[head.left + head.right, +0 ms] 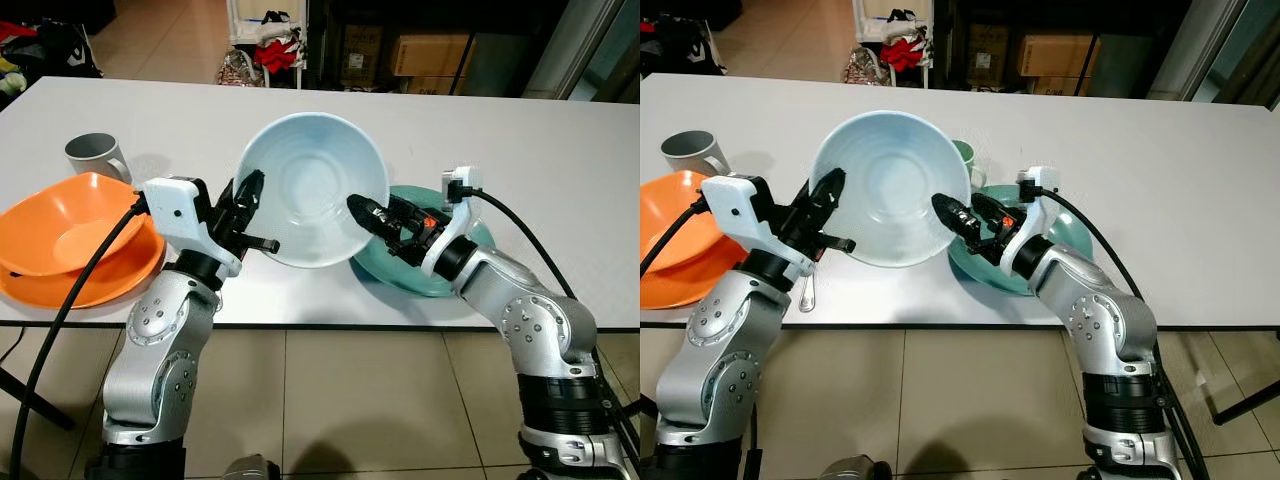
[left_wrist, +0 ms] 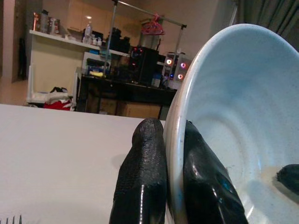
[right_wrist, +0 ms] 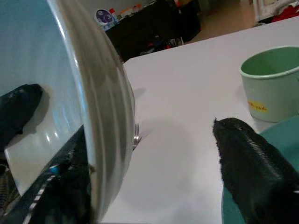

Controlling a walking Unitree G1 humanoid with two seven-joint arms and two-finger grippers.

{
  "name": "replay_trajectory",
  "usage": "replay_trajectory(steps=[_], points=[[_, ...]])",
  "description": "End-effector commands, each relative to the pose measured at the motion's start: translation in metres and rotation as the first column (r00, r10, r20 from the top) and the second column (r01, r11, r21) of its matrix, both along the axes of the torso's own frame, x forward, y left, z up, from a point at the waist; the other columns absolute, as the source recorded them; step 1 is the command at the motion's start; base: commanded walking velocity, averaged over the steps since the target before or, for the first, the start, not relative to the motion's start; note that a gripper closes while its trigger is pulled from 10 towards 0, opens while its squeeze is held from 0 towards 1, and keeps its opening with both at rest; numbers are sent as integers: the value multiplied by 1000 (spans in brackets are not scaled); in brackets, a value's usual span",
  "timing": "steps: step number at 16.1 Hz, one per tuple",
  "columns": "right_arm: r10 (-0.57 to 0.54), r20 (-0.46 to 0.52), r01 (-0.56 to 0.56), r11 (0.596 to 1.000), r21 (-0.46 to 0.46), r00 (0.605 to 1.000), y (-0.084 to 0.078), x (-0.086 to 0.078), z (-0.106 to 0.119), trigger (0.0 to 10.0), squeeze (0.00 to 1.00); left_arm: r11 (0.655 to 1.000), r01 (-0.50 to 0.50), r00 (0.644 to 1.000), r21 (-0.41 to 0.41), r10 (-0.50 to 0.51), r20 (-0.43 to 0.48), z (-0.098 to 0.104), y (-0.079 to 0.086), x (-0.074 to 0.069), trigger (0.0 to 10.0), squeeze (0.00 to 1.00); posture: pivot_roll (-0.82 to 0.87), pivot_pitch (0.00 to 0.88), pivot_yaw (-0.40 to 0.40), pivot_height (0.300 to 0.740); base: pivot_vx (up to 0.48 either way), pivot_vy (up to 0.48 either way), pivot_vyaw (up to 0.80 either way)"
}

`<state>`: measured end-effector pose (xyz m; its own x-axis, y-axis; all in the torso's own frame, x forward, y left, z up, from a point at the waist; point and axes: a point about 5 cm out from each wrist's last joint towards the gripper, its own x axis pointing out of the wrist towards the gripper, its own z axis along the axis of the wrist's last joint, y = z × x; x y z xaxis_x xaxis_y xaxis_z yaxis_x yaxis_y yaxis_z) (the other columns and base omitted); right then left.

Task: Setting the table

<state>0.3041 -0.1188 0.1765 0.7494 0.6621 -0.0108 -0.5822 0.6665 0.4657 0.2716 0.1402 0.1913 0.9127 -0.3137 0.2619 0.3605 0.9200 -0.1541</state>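
We see a pale blue bowl (image 1: 312, 188) held up off the white table (image 1: 540, 140), tilted so that its inside faces the head camera. Our left tool (image 1: 246, 205) is clenched on the bowl's left rim, one black finger (image 2: 142, 177) outside the wall and the other inside it. Our right tool (image 1: 385, 222) is at the bowl's right rim with its fingers spread apart; one fingertip (image 1: 946, 211) lies at the rim, the other (image 3: 247, 158) stands clear over the teal plate (image 1: 462, 268), so we count it as released. The teal plate lies on the table just to the right of the bowl, under the right tool. A pale green mug (image 1: 966, 160) stands behind the bowl, beside that plate. At the table's left edge an orange bowl (image 1: 60, 222) sits on an orange plate (image 1: 100, 282), with a grey mug (image 1: 95, 155) behind them. A fork (image 1: 808, 290) lies on the table near our left arm.
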Motion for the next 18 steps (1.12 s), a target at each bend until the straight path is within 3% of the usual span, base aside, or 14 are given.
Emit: replay_trajectory(steps=[1,5,18], points=[[-41,5,41,999,7,999,-8,1,1,0,0,999,33,997,4,-33,70,11,-4,-4,0,0,75,0,-2,740,0,0,0],[-45,1,45,997,60,999,-8,2,3,0,0,998,54,994,29,-56,96,13,-7,-5,0,0,75,0,3,740,0,0,0],[-13,-5,13,999,42,1000,-5,-3,0,0,0,994,52,989,98,-65,130,14,-12,-3,0,0,72,0,10,740,0,0,0]])
